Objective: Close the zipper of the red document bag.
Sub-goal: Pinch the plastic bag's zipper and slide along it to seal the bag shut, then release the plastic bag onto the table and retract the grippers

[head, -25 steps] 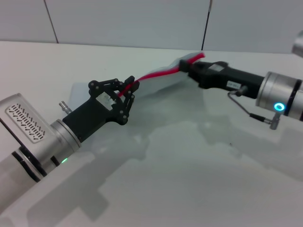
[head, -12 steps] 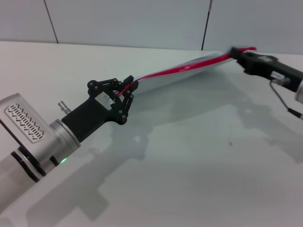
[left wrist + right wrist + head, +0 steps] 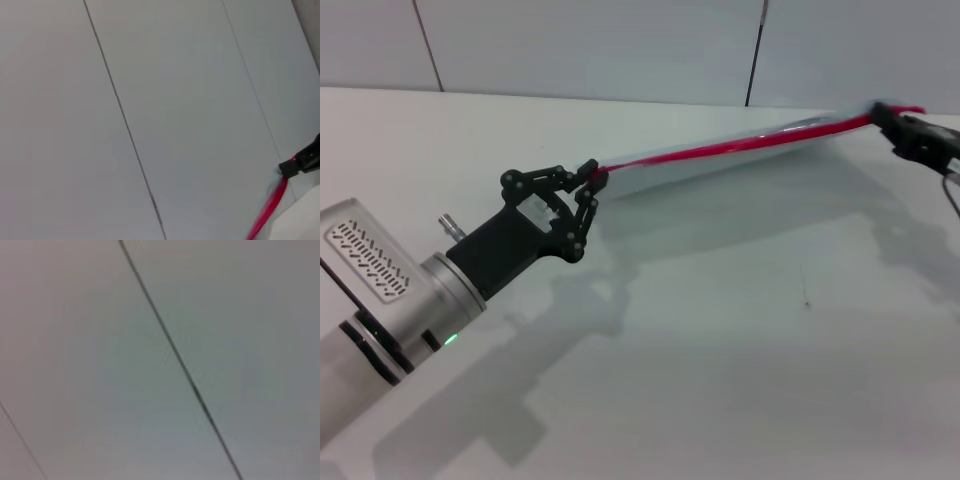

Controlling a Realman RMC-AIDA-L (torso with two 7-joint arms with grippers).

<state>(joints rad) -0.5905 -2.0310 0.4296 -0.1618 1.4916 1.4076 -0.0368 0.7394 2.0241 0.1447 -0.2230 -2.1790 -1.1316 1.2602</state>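
White tabletop (image 3: pixel 720 340): right gripper (image 3: pixel 905 128), clamped on the zipper (image 3: pixel 740 145), had dragged the red document bag (image 3: pixel 720 165) rightward by its far end; left gripper (image 3: pixel 588 180) pinched the near corner, so basically closed.

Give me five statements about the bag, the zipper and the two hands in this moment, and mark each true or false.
1. The left hand grips one end of the zipper. True.
2. The bag lies flat and slack on the table. False: it is stretched taut between the two hands, raised off the table.
3. The right hand is at the bag's far end, near the right edge of the head view. True.
4. The right hand is parked away from the bag. False: it is at the zipper's end.
5. The left wrist view shows the red zipper and the other hand. True.
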